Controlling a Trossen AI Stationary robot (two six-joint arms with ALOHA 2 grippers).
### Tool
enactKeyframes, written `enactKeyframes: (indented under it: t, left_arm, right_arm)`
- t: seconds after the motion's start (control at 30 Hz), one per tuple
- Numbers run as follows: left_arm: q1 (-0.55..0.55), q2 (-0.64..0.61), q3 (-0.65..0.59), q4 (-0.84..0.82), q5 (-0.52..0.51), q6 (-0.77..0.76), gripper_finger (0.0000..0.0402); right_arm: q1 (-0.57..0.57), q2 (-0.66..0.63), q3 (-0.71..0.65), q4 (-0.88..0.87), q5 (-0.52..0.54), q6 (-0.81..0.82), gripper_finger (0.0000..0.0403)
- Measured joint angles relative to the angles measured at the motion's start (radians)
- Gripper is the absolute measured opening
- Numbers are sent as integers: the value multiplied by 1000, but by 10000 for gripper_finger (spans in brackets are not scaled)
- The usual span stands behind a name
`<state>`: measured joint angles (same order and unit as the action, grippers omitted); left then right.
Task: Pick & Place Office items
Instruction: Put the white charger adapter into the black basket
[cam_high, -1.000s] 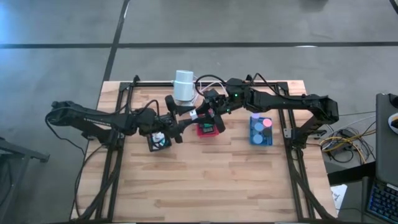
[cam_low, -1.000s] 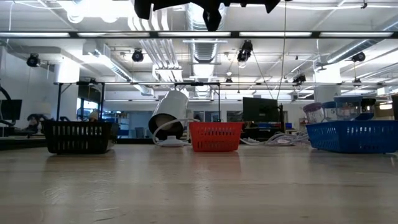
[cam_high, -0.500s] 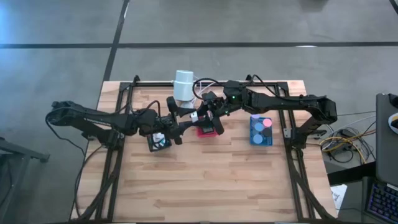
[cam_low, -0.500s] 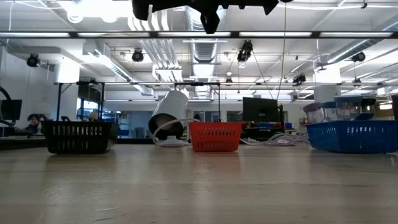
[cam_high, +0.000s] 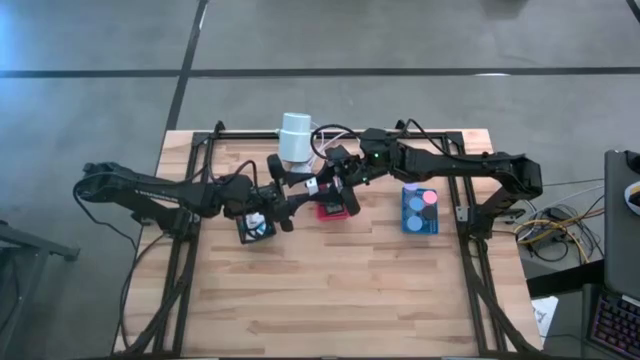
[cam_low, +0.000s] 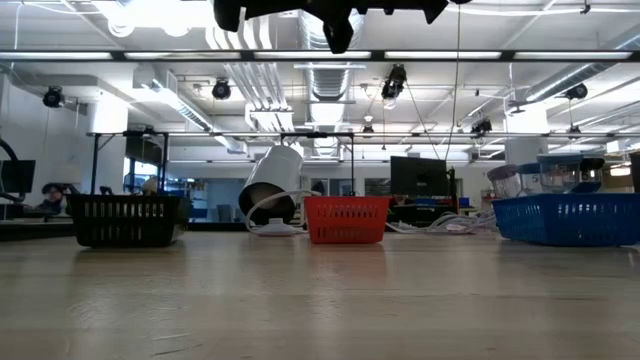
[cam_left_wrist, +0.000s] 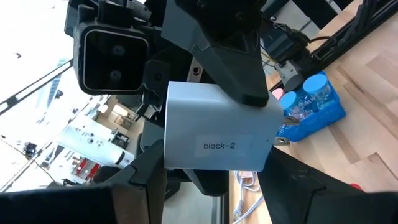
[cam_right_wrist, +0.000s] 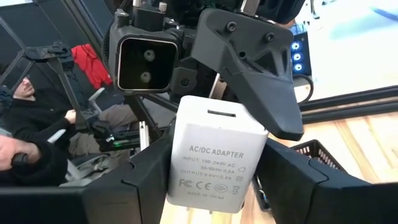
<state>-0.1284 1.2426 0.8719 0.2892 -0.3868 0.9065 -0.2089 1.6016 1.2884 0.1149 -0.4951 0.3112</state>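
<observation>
both wrist views are filled by one white block, an ac/dc adapter (cam_right_wrist: 216, 160), between the two grippers. in the right wrist view its printed face reads "ac/dc adapter"; the right gripper (cam_right_wrist: 214, 180) has its dark fingers (cam_right_wrist: 146, 180) part open around the block, and the other arm's finger presses on the block's far end, with that arm's wrist camera just behind it. in the left wrist view the same block shows a label reading "block-2", and the left gripper (cam_left_wrist: 214, 171) has its fingers (cam_left_wrist: 146, 174) narrowed onto the block's sides while the right arm's finger bears on its opposite end. a person sits in the room behind in the right wrist view.

from above, the two grippers meet over the middle of the wooden table (cam_high: 330, 290), held in the air, the left gripper (cam_high: 296, 203) reaching in from the left and the right gripper (cam_high: 322, 186) from the right, with the white block small between them. just under and beside the left gripper is a black tray (cam_high: 256, 228) with small pieces in it. just beside the meeting point, under the right arm, is a red tray (cam_high: 334, 209). well apart to the right is a blue tray (cam_high: 420, 209) holding round blue and pink pieces (cam_high: 430, 197). a white cylinder (cam_high: 295, 137) with a cable sits at the table's far edge.

the low view shows the three trays in a row on the table and the arms only as dark shapes at the top.
</observation>
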Motion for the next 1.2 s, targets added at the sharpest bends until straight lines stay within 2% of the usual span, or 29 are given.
enactKeyframes:
  t: [0.53, 0.7, 0.83, 1.07, 1.2]
  left_arm:
    - [0, -12, -6, -15, -14, -39, 187]
    - [0, -13, -6, -23, -21, -60, 187]
    - [1, -12, -6, -46, -28, -69, 187]
    - [5, -12, -8, -66, -68, -56, 194]
    - [6, -12, -8, -74, -76, -51, 209]
  right_arm:
    - [-34, -14, -1, -8, 5, -11, 280]
    - [-36, -13, -1, -9, 10, -3, 286]
    - [-35, -6, -2, -11, 15, -8, 257]
    - [-36, 17, -2, 36, 4, 4, 160]
    - [-37, 18, -3, 39, 12, -7, 160]
